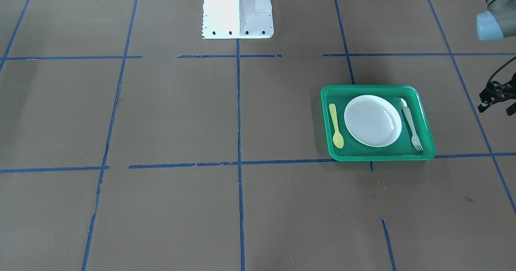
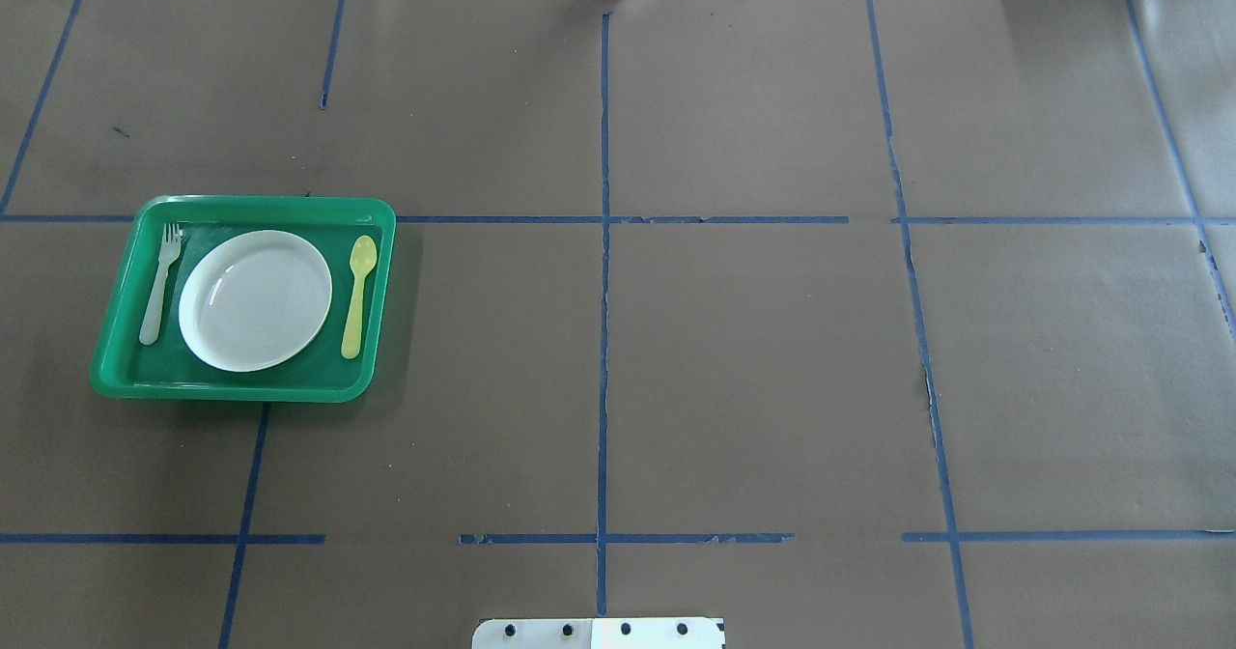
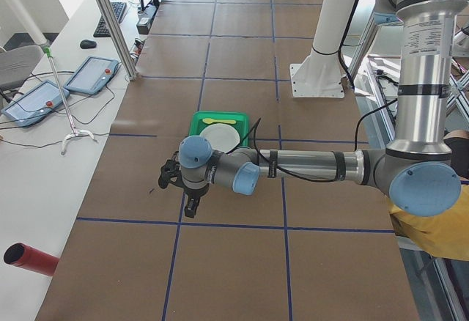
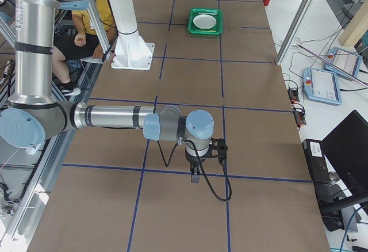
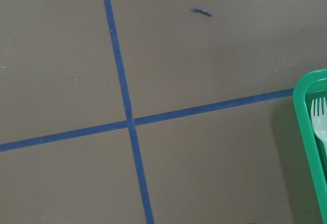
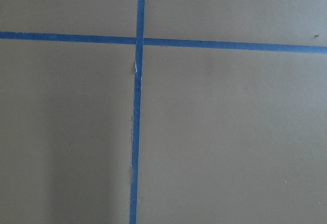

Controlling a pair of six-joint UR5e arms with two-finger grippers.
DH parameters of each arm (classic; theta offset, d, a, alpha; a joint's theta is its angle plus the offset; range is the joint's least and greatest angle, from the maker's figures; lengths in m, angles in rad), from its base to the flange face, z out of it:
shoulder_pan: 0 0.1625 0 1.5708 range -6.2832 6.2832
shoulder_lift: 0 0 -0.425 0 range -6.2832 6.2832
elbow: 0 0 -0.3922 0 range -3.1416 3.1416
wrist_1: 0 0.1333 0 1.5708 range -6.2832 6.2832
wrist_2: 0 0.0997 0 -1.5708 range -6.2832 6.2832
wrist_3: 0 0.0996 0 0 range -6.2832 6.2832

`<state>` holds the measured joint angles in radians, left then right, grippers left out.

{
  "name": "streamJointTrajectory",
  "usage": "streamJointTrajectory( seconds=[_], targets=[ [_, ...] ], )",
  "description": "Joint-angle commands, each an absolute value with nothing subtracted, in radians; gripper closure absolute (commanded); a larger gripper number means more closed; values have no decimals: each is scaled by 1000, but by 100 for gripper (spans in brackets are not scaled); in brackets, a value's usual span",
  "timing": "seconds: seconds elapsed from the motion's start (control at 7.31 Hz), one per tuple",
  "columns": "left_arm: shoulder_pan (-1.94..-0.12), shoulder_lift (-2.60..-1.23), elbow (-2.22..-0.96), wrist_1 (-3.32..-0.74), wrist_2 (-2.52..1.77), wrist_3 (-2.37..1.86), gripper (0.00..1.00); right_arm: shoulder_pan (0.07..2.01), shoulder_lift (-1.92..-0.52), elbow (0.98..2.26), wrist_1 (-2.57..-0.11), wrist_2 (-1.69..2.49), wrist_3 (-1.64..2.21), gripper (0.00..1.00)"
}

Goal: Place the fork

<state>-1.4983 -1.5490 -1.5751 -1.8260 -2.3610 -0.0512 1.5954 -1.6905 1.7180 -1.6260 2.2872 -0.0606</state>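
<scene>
- Fingers (image 1: 483,106) of the left hand (image 1: 496,108): they stand apart at the edge of the front-facing view, with nothing between them. The hand is partly cut off there.
- Position of the left hand: raised over bare surface (image 1: 161,113), off the tray (image 1: 379,157) and beyond the tray's edge on the robot's left. Its wrist view shows a crossing of blue tape lines (image 5: 129,121), and at the right edge the tray's rim and the tines of the fork (image 5: 319,117).
- Right hand (image 4: 208,161): seen only from the side camera, raised over the surface at the robot's right end and well apart from the tray. Its fingers are parted. Its wrist view shows nothing but brown surface and a tape crossing.
- Fork: pale and translucent, lying flat inside the green tray in the strip between the white plate (image 1: 373,120) and the tray wall on the robot's left. The handle runs roughly parallel to that wall and the tines point away from the robot. In the overhead view a thin band of green separates fork from plate. Neither hand touches it.
- Plate: round and bare, in the middle of the tray.
- Spoon (image 1: 335,126): yellow, on the other side of the plate, bowl pointing away from the robot and roughly parallel to the fork.
- Tray: rectangular with rounded corners, resting on the surface in the robot's left half, its far rim over a tape line.
- Robot base (image 1: 238,9): white, at the middle of the robot's edge of the surface.
</scene>
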Motion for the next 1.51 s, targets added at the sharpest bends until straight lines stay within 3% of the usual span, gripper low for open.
streamJointTrajectory(
  seconds=[0.0,0.82,1.37],
  targets=[
    [-1561,-1565,-1613,-1625,-2375,-6,9,1595,-1690,1718,-1626,2287,-61,0],
    [-1614,-1565,-1660,-1499,-2367,81,8,1595,-1690,1718,-1626,2287,-61,0],
    [-1618,-1551,-1680,-1502,-2365,84,1,1595,-1690,1718,-1626,2287,-60,0]
  ],
)
